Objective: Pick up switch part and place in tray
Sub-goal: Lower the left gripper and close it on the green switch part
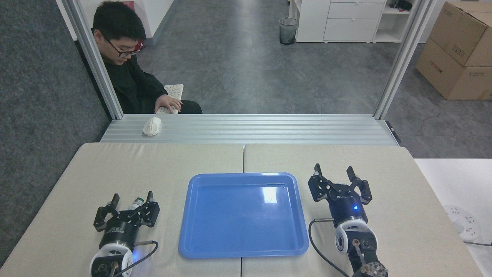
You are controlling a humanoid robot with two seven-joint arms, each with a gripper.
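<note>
Jaws spread on both our grippers. Left gripper (132, 198): above the table (77, 177), fingers either side of the switch part (135, 202), gripped or not unclear. Tray (200, 246): blue, centre, bare. Right gripper (333, 172): beside the tray's right rim, holding nothing.

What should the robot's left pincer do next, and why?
Probably ease forward and close on the switch part. The left pincer is open with the part showing between its fingers, not gripped yet, and the blue tray beside it holds nothing.
</note>
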